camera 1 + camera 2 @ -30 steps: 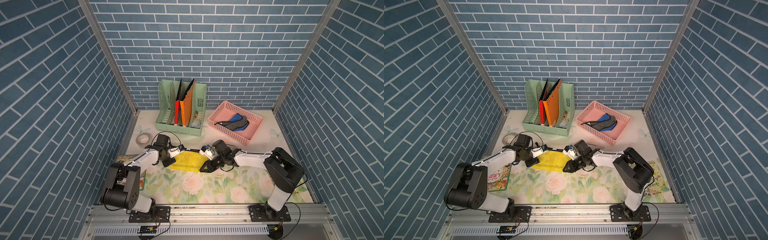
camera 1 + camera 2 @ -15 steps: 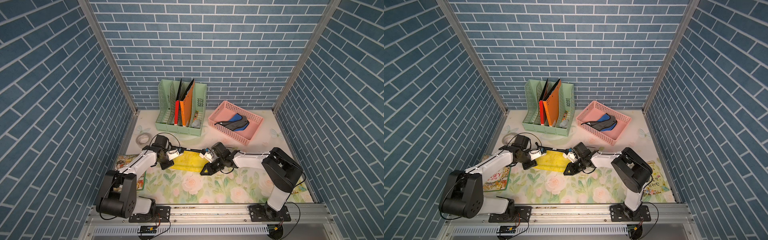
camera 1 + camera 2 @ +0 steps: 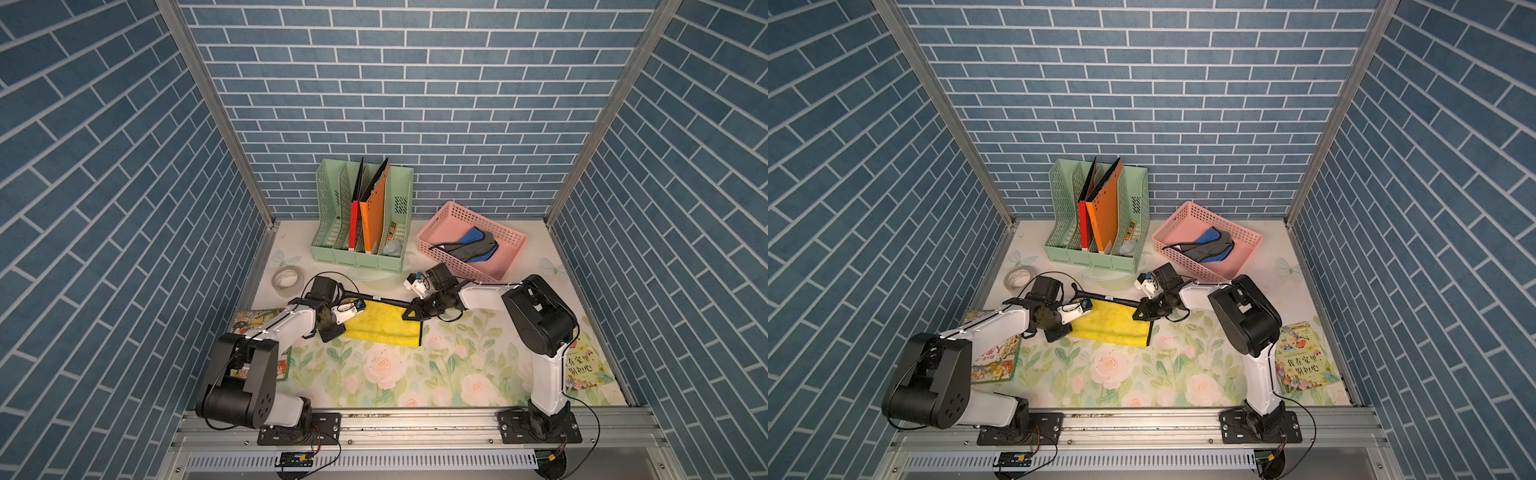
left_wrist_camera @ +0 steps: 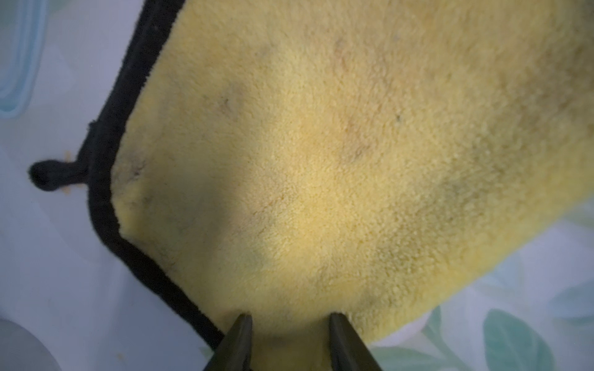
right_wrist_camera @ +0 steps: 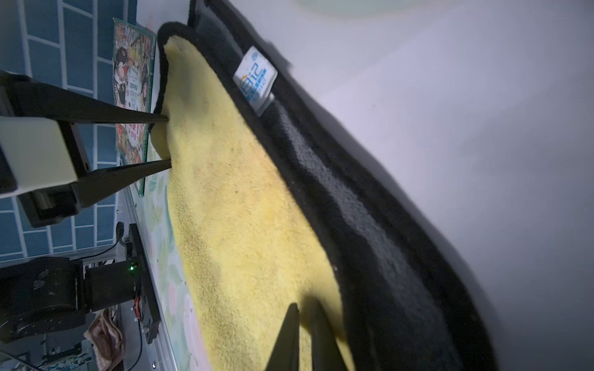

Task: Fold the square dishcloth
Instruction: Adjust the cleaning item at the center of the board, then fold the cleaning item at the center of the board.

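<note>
dishcloth with a pincer at each end, next fold to come

dishcloth [image 3: 382,328], yellow with a black hem, lies as a wide rectangle on the floral surface [image 3: 415,374] between the two arms. its far edge is turned up, showing a strip of grey underside [image 5: 353,208] and a small label [image 5: 255,83]. the shape suggests one fold is already in.

the right pincer [image 5: 305,308] sits at the cloth's far right corner, its jaws pressed nearly together on the yellow pile, so it seems to be pinching the cloth. the left pincer [image 4: 289,321] straddles the opposite end. its fingers [image 5: 128,115] stand part spread with a bulge of cloth between them, and i cannot tell whether they bite yet.

the step in hand looks like securing both ends. next, both arms would have to lift together and lay the cloth over evenly, hems matching. a loose left hold would let that end slip.

beyond it stand a green file rack [image 3: 361,249], a pink basket [image 3: 498,266] and a tape roll [image 3: 286,278].
</note>
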{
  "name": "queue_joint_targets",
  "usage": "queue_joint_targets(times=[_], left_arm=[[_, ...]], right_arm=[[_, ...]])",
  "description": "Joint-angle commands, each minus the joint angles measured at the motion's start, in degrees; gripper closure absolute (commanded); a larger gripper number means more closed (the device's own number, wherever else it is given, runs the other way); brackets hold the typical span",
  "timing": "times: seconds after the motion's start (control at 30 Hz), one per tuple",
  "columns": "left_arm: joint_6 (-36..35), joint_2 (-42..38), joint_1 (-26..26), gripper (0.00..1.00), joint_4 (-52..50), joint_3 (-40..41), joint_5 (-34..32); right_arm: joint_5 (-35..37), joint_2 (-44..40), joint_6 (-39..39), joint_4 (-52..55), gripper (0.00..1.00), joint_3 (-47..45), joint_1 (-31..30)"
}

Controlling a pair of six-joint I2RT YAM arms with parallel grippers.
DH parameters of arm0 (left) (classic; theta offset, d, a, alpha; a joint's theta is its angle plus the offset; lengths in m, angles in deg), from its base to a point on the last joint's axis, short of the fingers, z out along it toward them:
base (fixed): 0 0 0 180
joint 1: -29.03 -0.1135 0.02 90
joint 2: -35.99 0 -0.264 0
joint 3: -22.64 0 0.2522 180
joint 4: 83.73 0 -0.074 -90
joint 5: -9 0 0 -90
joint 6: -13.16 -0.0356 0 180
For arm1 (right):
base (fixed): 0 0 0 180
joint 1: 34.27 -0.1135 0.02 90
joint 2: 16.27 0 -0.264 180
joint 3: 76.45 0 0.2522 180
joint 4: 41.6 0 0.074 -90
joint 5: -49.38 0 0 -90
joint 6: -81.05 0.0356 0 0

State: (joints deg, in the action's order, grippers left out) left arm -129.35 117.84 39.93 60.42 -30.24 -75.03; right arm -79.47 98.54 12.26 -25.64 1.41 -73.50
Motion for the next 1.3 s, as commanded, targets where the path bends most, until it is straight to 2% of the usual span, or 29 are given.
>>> queue_joint_targets(times=[0.0, 0.13, 0.3, 0.4, 0.5, 0.6, 0.67, 0.73, 0.8, 0.87, 0.93, 1.13, 1.27], left_arm=[[-0.5, 0.5, -0.3, 0.54, 2.2, -0.3, -2.6], [-0.6, 2.4, 1.7, 0.54, 6.6, -2.4, -4.0], [-3.2, 6.7, 8.0, 0.53, 13.4, -3.3, -8.8], [-2.9, 7.8, 10.0, 0.52, 14.5, -5.1, -6.5], [-2.1, 6.7, 10.2, 0.49, 14.9, -7.2, -2.9], [-2.4, 5.5, 9.2, 0.41, 8.2, -11.0, 2.1], [-1.8, 5.3, 8.1, 0.41, 0.2, -14.2, 5.7], [-0.5, 4.6, 7.1, 0.41, -3.4, -15.8, 8.1], [-0.4, 3.8, 6.3, 0.41, -7.5, -16.6, 10.7], [0.3, 3.3, 6.1, 0.42, -9.5, -16.5, 12.1], [1.3, 3.8, 6.1, 0.42, -10.8, -16.5, 12.4], [3.5, 6.8, 6.1, 0.45, -10.4, -17.9, 10.4], [5.2, 8.4, 6.5, 0.45, -8.9, -18.9, 10.9]], right_arm=[[6.1, -1.8, -0.6, 3.1, 0.90, -6.5, -0.7], [7.1, -8.6, 1.9, 1.6, 0.91, -14.7, -4.0], [7.7, -16.0, 10.5, -2.4, 0.88, -21.5, -15.8], [7.5, -19.4, 15.6, -7.5, 0.85, -23.5, -20.2], [7.2, -25.1, 16.2, -10.6, 0.78, -24.1, -20.4], [13.4, -29.1, 5.8, -2.0, 0.67, -19.9, -20.2], [19.7, -30.8, -6.0, 4.9, 0.62, -17.5, -20.7], [25.2, -32.8, -17.9, 8.2, 0.58, -17.7, -22.2], [30.0, -35.9, -31.4, 9.4, 0.48, -20.0, -24.4], [35.9, -38.5, -43.7, 9.5, 0.33, -22.2, -27.4], [40.7, -39.5, -52.8, 9.6, 0.25, -23.0, -29.6], [49.9, -39.2, -72.4, 9.9, 0.23, -25.1, -36.3], [52.5, -39.2, -76.6, 8.4, 0.25, -26.3, -39.6]])
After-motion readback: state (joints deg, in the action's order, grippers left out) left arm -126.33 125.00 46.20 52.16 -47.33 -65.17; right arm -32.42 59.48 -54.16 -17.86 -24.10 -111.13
